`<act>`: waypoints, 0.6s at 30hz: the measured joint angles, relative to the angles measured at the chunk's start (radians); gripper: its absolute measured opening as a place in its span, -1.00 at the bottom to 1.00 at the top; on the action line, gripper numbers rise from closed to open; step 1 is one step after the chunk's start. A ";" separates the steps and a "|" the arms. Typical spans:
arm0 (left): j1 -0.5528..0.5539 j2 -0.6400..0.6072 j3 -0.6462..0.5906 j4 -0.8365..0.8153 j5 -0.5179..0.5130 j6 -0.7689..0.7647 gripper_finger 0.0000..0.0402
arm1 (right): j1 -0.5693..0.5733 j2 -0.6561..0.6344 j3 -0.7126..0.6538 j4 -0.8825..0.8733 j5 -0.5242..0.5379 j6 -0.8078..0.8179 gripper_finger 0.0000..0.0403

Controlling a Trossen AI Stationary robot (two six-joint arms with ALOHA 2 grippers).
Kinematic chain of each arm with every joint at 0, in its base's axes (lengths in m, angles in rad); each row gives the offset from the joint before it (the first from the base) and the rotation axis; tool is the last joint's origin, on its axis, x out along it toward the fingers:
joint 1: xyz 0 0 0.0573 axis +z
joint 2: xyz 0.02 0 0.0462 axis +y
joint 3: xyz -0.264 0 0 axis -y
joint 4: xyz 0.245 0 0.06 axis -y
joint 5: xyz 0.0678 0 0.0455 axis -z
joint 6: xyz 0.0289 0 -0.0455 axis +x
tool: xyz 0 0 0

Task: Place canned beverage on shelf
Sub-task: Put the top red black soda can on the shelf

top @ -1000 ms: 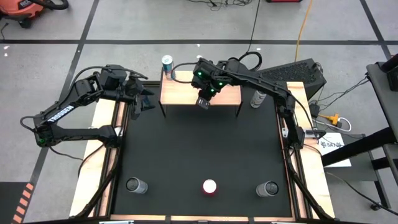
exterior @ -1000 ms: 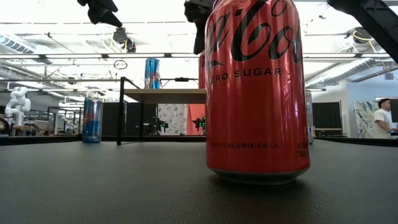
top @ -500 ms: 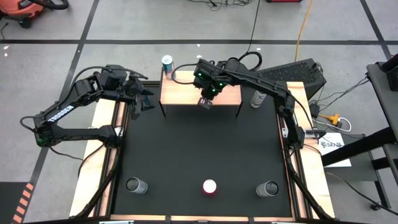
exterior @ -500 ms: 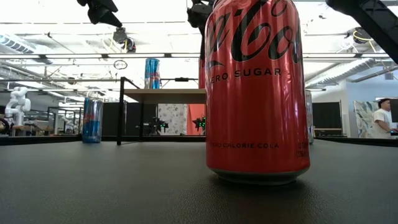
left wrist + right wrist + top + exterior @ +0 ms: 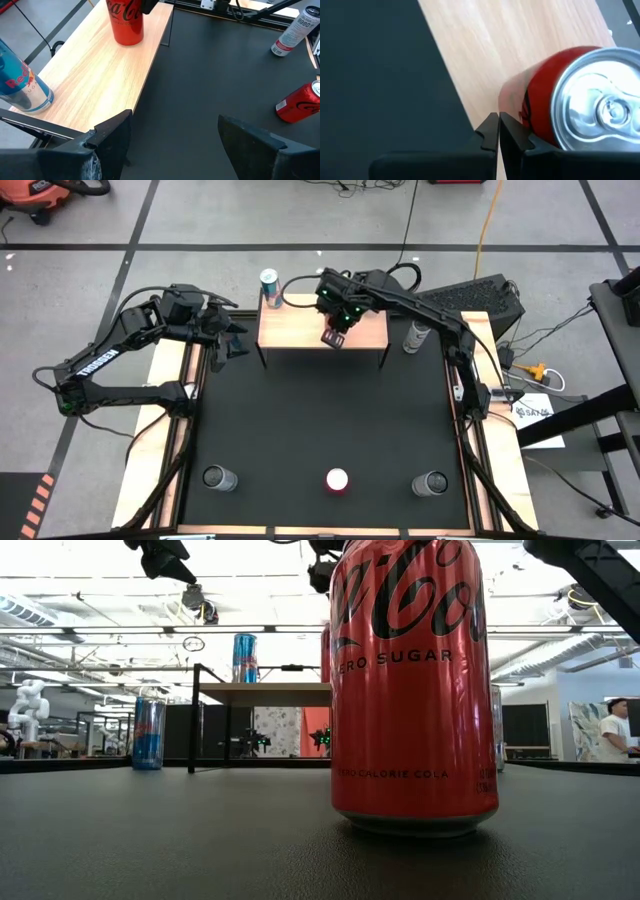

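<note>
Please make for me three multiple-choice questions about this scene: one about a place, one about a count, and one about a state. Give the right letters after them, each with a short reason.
1. Where does the red can beside the right gripper stand?
A. on the shelf
B. on the black mat
C. on the floor

2. How many front cans stand in the row along the table's near edge?
A. one
B. two
C. three

3. How do the right jaws stand?
A. open around the red can
B. shut and empty
C. shut on a blue can

Answers:
1 A: the left wrist view shows the can upright on the light wood.
2 C: the high view shows three can tops in that row.
3 B: the right wrist view shows the jaws pressed together, with the can beside them.
</note>
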 joint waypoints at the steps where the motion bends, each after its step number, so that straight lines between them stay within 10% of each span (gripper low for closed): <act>1: 0.000 0.000 0.000 0.000 0.000 0.000 0.49 | -0.003 0.000 0.000 -0.002 0.001 0.000 -1.00; 18: 0.000 0.000 0.000 0.000 -0.013 0.000 0.49 | -0.060 0.000 0.000 -0.003 -0.003 0.000 -1.00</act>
